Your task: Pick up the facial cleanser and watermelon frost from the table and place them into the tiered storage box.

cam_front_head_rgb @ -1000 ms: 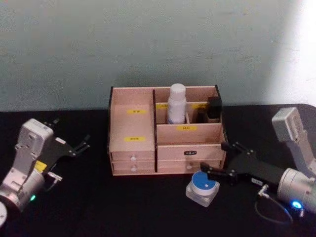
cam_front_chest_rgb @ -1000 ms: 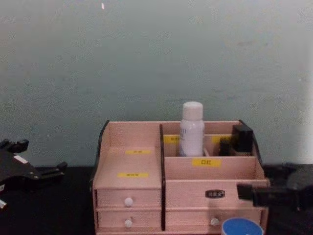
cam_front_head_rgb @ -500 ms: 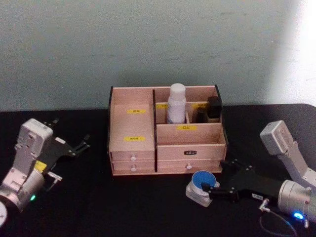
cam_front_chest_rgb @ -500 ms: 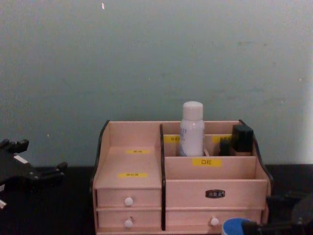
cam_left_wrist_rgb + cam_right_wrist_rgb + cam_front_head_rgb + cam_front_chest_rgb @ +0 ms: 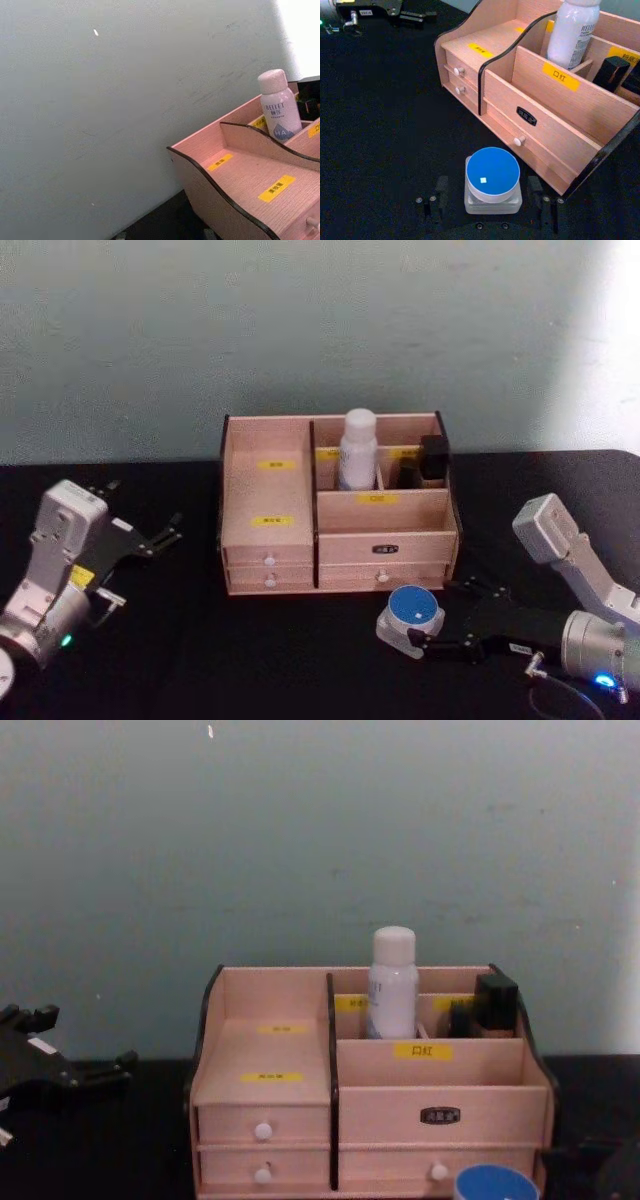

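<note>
The facial cleanser (image 5: 358, 450), a white bottle, stands upright in a rear compartment of the tiered storage box (image 5: 270, 540); it also shows in the chest view (image 5: 392, 985) and the right wrist view (image 5: 572, 32). The watermelon frost (image 5: 411, 615), a small clear jar with a round blue lid (image 5: 492, 175), sits on the black table just in front of the box's right drawers. My right gripper (image 5: 432, 616) is low at the table and open, one finger on each side of the jar (image 5: 487, 189), not touching it. My left gripper (image 5: 140, 508) rests open at the far left.
A black object (image 5: 433, 460) stands in the box's rear right compartment beside the bottle. A loose cable (image 5: 555, 680) loops on the table by my right arm. The box (image 5: 265, 1050) stands against a pale wall. Bare black table lies between my left arm and the box.
My right gripper has dropped and drawn back from beside the box's drawers to table level, its fingers now flanking the blue-lidded jar. The jar, bottle and left arm have not moved.
</note>
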Controlling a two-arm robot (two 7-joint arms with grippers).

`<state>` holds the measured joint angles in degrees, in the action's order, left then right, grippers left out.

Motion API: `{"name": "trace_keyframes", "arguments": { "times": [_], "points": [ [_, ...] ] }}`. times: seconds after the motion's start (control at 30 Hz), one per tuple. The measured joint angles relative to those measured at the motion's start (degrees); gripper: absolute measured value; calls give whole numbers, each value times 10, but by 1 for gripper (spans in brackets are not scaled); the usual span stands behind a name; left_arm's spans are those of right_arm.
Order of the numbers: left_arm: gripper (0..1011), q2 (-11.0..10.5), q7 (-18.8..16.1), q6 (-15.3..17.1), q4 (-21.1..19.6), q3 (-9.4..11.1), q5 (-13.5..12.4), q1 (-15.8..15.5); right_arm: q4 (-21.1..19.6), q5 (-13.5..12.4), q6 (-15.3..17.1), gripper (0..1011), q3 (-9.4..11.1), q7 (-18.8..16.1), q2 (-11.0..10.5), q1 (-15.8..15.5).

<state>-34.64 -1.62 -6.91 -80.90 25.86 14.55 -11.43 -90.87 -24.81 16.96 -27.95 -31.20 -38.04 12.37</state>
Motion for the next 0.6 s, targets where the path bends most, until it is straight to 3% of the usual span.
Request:
{"name": "trace_keyframes", "arguments": {
  "times": [0.6],
  "points": [
    [1001,0,0,0,0,0,0,0,34,18,-6,1000,-19,-7,17,27]
  ]
}}
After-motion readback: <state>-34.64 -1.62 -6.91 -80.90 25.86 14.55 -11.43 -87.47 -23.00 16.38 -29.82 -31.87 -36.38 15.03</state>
